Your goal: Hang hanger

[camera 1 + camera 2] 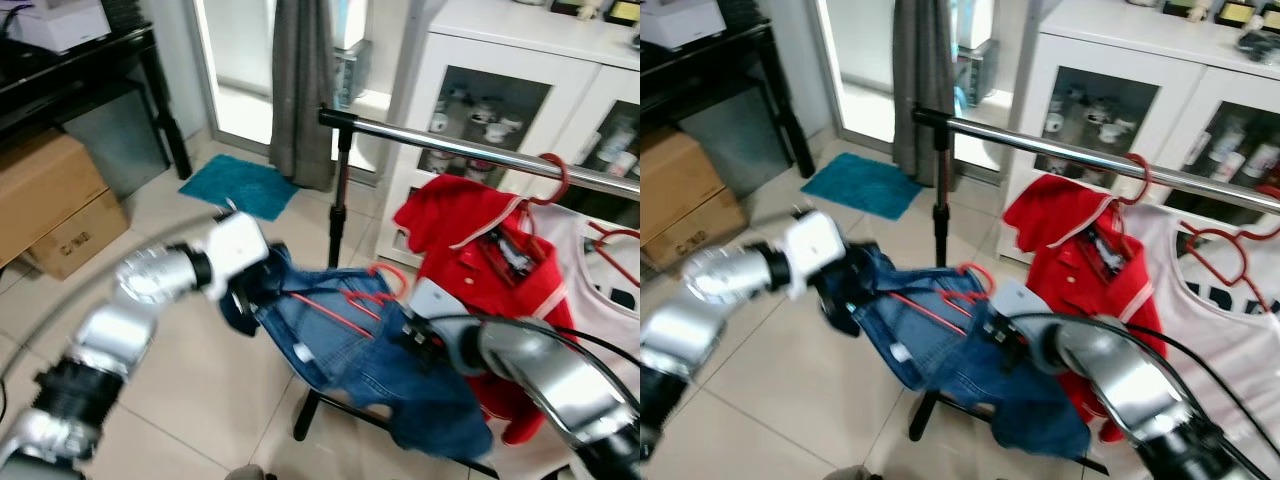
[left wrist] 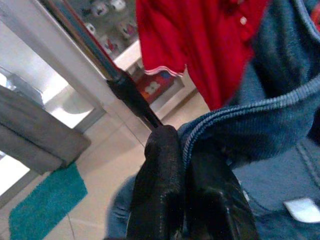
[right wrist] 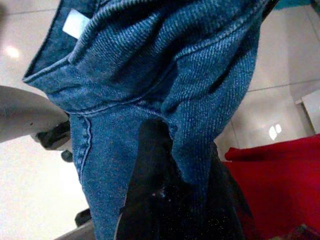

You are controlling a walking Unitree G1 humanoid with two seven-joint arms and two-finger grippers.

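Left gripper (image 2: 187,165) and right gripper (image 3: 185,165) both pinch blue denim jeans (image 1: 350,350) on a red wire hanger (image 1: 345,305), at seven o'clock below the chrome rail (image 1: 470,150)

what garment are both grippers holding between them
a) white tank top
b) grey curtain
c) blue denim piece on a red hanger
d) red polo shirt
c: the left gripper and right gripper each pinch an edge of the blue denim garment, with the red hanger lying on it.

Clothes rail (image 1: 470,150) with garments, cabinet (image 1: 520,90) behind it.
A shirt (image 1: 480,250) hangs near the rail's right end; denim garment (image 1: 350,350) on a hanger (image 1: 345,305) sits below the rail's left end, mat (image 1: 238,185) and boxes (image 1: 50,200) further left.
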